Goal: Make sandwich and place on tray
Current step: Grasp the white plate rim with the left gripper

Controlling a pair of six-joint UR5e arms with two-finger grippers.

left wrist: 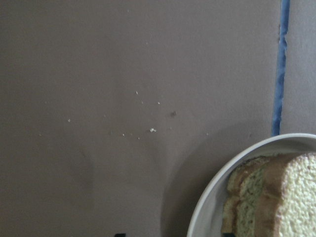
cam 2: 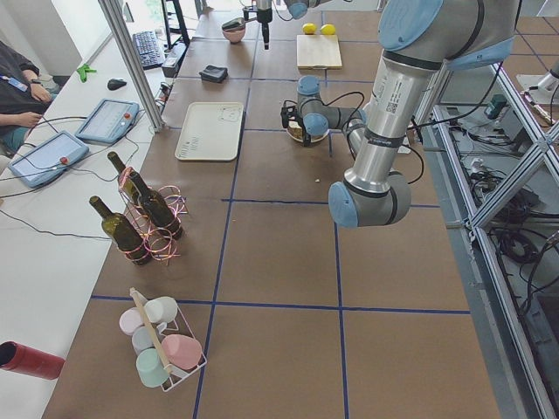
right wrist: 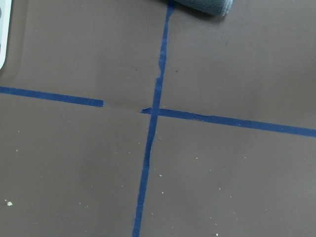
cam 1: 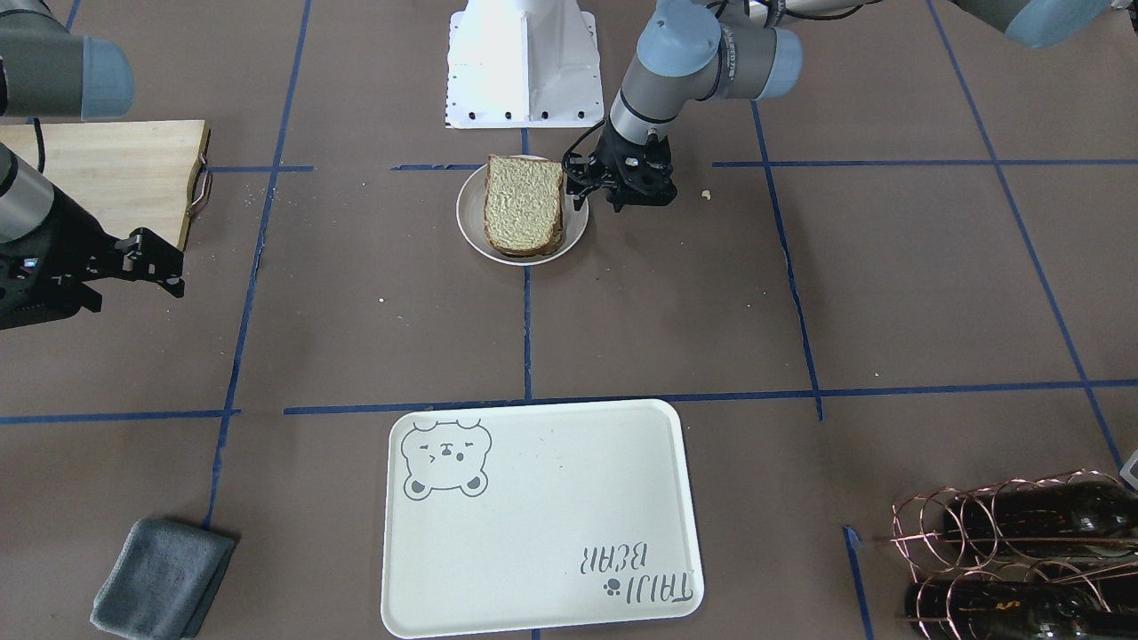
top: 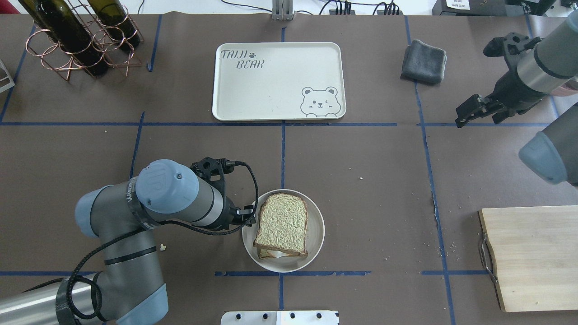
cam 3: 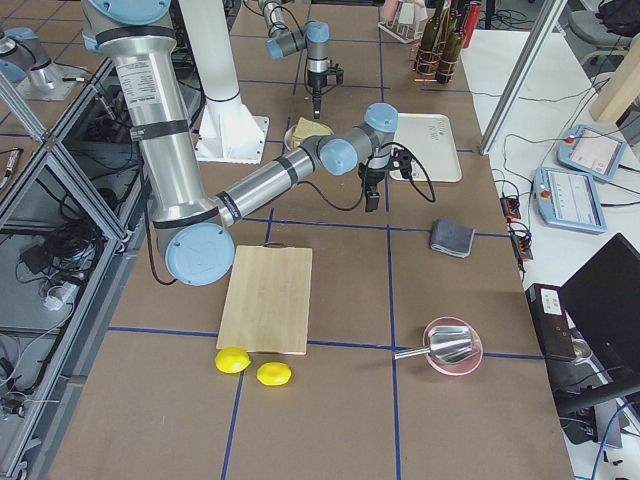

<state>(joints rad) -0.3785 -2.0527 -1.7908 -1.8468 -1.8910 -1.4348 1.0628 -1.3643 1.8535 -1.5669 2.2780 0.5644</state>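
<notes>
The sandwich (cam 1: pixel 524 206) lies on a small round white plate (cam 1: pixel 467 222) in the middle of the table, near the robot's base. A bit of white egg shows between its two slices in the overhead view (top: pixel 275 254). My left gripper (cam 1: pixel 615 197) hangs just beside the plate's edge on my left side, apart from the bread, open and empty. The left wrist view shows the plate rim (left wrist: pixel 212 207) and the sandwich's corner (left wrist: pixel 276 197). The cream bear tray (cam 1: pixel 542 533) lies empty at the far side. My right gripper (cam 1: pixel 164 265) is open and empty, held above the table far to my right.
A wooden board with a metal handle (top: pixel 533 257) lies at my right. A folded grey cloth (top: pixel 424 61) sits right of the tray. A copper wire rack with dark bottles (top: pixel 76 40) stands at the far left. Crumbs dot the brown table.
</notes>
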